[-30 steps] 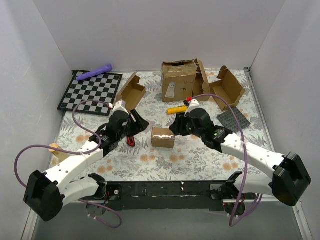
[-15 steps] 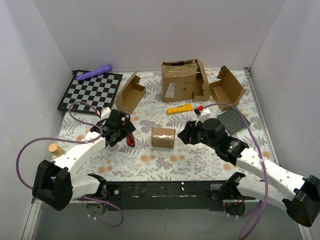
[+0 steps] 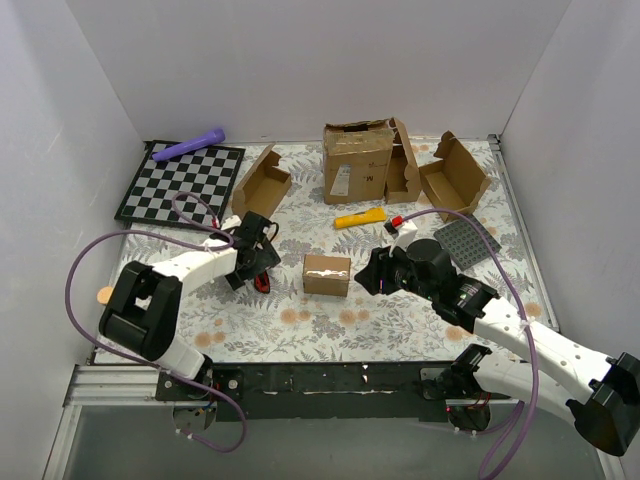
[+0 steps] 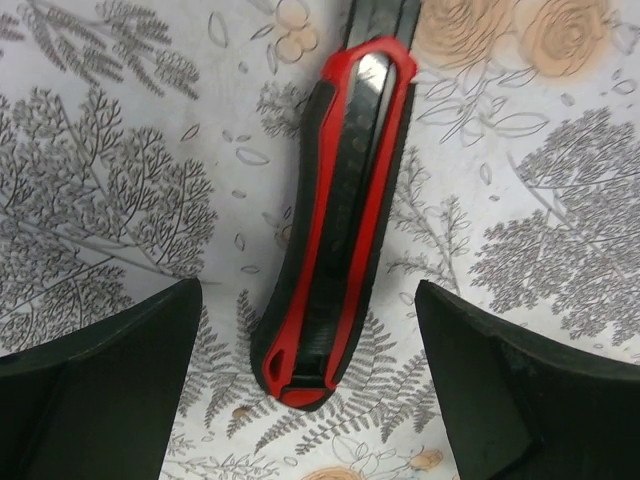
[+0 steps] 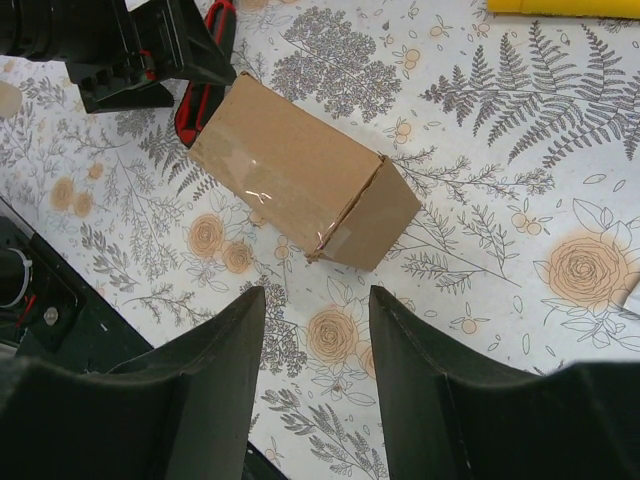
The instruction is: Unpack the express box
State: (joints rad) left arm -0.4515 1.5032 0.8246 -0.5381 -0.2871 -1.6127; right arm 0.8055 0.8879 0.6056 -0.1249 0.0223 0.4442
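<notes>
The express box, a small plain brown cardboard box shut with clear tape, lies mid-table; it also shows in the right wrist view. A red and black utility knife lies flat just left of it. My left gripper is open and low over the knife, its fingers either side of the knife's butt end. My right gripper is open and empty just right of the box, a short gap short of its taped end.
At the back stand a large carton with a white label and open mailer boxes. A chessboard and purple stick lie back left. A yellow tool and a grey mat lie right of centre.
My left gripper has swung around and come down over the knife. My right gripper has drawn back from the box, nearer and to the right. The box has not moved.
</notes>
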